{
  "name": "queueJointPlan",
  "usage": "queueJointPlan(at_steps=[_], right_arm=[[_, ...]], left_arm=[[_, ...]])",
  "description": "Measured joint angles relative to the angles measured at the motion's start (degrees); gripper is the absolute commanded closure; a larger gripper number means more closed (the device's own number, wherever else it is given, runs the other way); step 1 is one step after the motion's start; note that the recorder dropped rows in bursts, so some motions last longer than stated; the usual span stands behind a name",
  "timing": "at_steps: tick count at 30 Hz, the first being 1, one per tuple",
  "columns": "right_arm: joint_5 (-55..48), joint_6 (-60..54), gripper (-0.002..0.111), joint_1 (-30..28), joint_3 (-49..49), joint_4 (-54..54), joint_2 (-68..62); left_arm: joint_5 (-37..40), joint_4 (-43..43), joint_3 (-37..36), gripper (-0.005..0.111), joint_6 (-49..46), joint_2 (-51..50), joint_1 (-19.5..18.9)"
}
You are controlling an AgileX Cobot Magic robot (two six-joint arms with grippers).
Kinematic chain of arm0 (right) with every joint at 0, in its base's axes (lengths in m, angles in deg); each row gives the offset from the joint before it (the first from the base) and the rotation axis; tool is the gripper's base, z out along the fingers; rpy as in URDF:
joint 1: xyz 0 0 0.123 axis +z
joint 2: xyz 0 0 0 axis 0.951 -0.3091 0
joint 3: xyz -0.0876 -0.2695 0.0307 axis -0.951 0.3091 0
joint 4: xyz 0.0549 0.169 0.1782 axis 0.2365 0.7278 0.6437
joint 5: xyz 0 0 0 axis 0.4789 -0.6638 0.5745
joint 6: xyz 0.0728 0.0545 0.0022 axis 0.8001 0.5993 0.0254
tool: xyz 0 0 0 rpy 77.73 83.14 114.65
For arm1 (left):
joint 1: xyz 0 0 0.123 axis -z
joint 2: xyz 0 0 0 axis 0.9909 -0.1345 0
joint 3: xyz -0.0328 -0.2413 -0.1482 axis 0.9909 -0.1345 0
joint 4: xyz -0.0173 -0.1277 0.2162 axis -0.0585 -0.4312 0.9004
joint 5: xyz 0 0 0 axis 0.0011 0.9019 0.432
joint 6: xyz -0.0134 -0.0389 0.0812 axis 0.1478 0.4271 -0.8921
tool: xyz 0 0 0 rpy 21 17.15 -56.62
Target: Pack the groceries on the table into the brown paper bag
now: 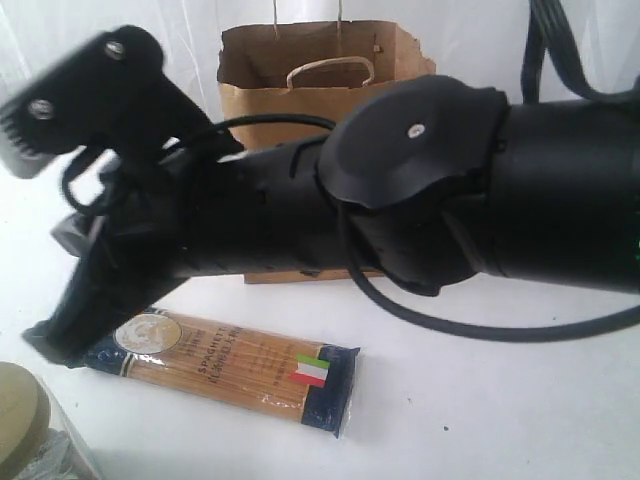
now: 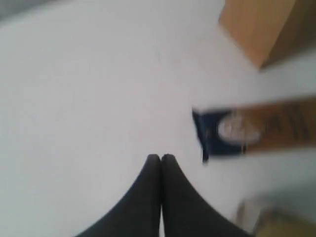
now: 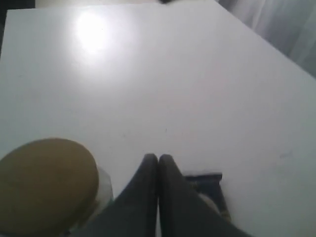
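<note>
Starting nearest, we see the clear jar with wide tan lid (image 1: pixel 18 420) on the white surface (image 1: pixel 480 400), just beside one end of the navy spaghetti packet (image 1: pixel 235 368). The packet lies flat, crosswise in front of the brown paper bag (image 1: pixel 300 95). Our right hand (image 3: pixel 158 157) has its fingers pressed together on nothing, with the tips just beside the packet's navy end and the jar close on the other side. Our left hand (image 2: pixel 161 157) is likewise fully closed and empty, over bare surface near that same end of the packet but apart from it. Beyond the packet, the bag stands upright and open.
</note>
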Motion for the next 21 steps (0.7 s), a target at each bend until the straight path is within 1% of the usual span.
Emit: queueJointPlan(at_steps=[2,4,6,8,11,15,18,21], right_arm=[[-1.46,3.63,0.108,-2.16,1.97,-0.04,0.0],[-4.79,6.15,0.108,-4.56,3.78,-0.14,0.0],[-9.39,7.33,0.108,-6.13,4.77,-0.81,0.0],[-13.86,8.37,0.108,-6.95,5.3,-2.04,0.0],[-20.59,11.64,0.108,-7.15,5.51,-6.78,0.0],[-29.23,19.14,0.108,-7.15,5.73,-15.5,0.0],[-32.22,23.99,0.108,-7.15,5.73,-21.54,0.0],[-32.77,26.56,0.108,-7.15,5.73,-25.33,0.0]], left_arm=[[7.51,7.49,2.36,0.107,6.97,-2.13,0.0],[8.68,11.71,2.67,0.107,13.87,-2.76,-0.14],[8.77,10.83,2.23,0.107,16.38,-2.62,-0.26],[8.77,8.1,0.67,0.107,16.38,-1.95,-0.26],[8.66,5.67,-3.46,0.107,16.38,-1.13,-0.26],[8.59,5.17,-11.49,0.107,15.65,-1.02,-0.26],[8.59,5.06,-16.48,0.107,15.34,-0.83,-0.26],[8.59,4.79,-19.11,0.107,15.25,0.49,-0.26]])
